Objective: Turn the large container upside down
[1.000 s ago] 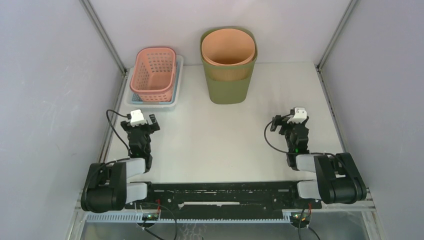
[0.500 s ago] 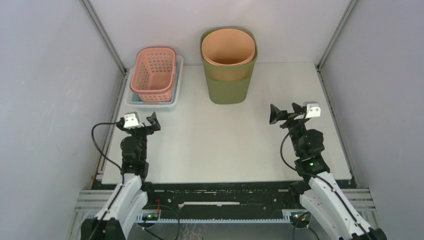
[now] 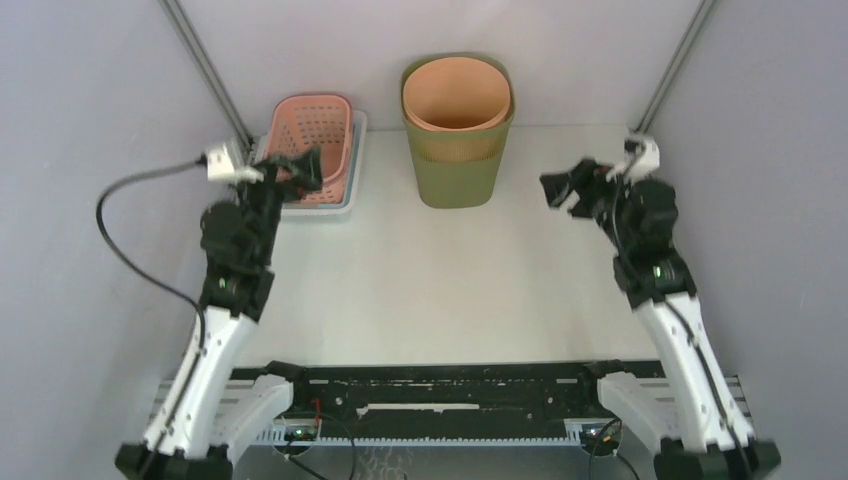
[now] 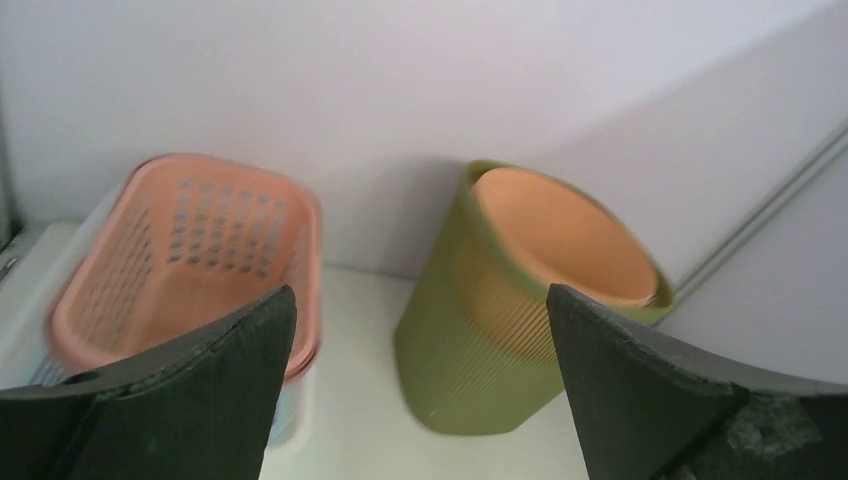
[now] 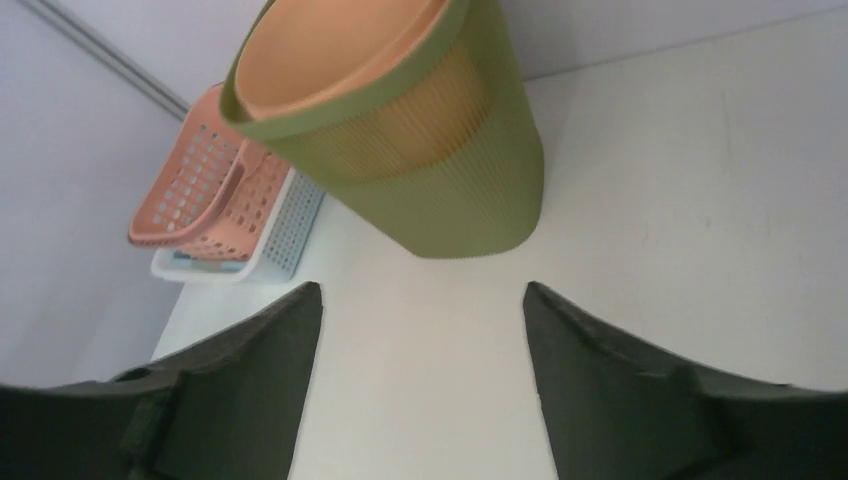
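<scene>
Large container (image 3: 457,130) stands upright near the table's (image 3: 450,290) far edge.

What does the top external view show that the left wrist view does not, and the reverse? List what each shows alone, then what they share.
Top external only: both arms whole, the right gripper, the black rail at the near edge, the front half of the table. Left wrist only: the left gripper from within, its fingers spread wide, framing a side-on look at the green bin. Both: the bin upright with an orange liner inside, and the pink basket beside it in a white tray.
</scene>
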You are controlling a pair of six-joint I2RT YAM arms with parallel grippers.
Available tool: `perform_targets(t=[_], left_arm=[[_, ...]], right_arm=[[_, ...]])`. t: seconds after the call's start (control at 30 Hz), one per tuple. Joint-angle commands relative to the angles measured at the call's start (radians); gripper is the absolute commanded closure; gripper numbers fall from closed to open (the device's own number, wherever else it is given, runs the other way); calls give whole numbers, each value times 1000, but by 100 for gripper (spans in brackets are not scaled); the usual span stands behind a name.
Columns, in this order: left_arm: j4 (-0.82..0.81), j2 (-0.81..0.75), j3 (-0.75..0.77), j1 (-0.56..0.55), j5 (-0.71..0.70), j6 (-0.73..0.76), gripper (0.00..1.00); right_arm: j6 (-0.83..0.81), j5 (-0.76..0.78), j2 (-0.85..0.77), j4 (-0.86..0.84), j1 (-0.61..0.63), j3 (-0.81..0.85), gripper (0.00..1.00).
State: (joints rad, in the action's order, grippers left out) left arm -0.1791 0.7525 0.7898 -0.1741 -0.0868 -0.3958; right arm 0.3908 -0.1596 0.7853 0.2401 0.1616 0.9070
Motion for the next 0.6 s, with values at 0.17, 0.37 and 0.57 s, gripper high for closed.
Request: perform_targets(t=[0.17,0.37,0.57], left_arm=[[322,429,625,-217,-237,88,0],[351,768,878,-146,176,-86,0],[466,885,1068,-199,44,52,0]], right_arm=[[12,1,565,204,-37,614,75],[14,-20,801,257,-33,835,63],[-38,36,907,275,20,972,41]])
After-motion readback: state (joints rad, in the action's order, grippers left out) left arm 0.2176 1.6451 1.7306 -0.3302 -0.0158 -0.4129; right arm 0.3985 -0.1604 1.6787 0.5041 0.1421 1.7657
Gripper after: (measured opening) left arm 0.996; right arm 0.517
